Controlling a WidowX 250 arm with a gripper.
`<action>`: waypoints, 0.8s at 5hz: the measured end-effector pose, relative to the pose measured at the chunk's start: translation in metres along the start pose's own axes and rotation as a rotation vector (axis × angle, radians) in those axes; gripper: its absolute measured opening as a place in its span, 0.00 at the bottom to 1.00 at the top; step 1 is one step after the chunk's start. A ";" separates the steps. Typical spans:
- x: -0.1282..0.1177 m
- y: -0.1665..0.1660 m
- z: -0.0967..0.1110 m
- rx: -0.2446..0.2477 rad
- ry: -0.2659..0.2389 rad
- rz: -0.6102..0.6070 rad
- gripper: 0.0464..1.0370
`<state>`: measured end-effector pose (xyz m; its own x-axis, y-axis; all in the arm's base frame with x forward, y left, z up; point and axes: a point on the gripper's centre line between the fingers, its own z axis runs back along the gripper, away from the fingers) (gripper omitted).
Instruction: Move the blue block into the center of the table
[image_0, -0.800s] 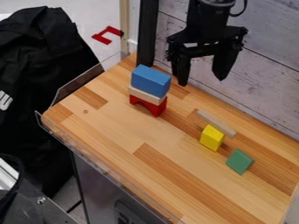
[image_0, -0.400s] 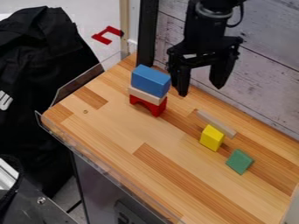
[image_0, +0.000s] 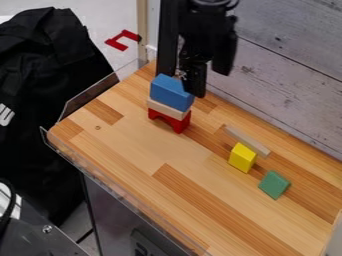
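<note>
The black gripper (image_0: 208, 82) hangs at the top of the camera view, just behind and to the right of the block stack, its two fingers apart. One finger overlaps the right edge of the blue block (image_0: 171, 92) in the view; whether they touch I cannot tell. The blue block lies on a thin natural wood block (image_0: 167, 109), which rests on a red arch block (image_0: 175, 123). This stack stands on the back left part of the wooden table (image_0: 133, 150).
Right of the table's middle stand a yellow block (image_0: 242, 157) and a green block (image_0: 274, 184), with a thin wooden bar (image_0: 247, 141) behind the yellow one. A clear low rail (image_0: 120, 191) runs along the front left edge. A plank wall (image_0: 287, 75) rises behind.
The gripper has swung left across the view, from right of the stack to close beside the blue block, after first coming lower. The blocks have kept their places.
</note>
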<state>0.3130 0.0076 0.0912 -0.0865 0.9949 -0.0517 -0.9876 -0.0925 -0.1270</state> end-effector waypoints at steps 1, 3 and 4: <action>0.014 0.000 0.000 0.019 -0.017 0.047 0.96; 0.038 -0.006 -0.015 0.056 0.012 0.016 0.96; 0.047 -0.009 -0.021 0.064 0.022 0.014 0.96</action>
<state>0.3207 0.0543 0.0691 -0.0986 0.9923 -0.0748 -0.9927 -0.1033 -0.0622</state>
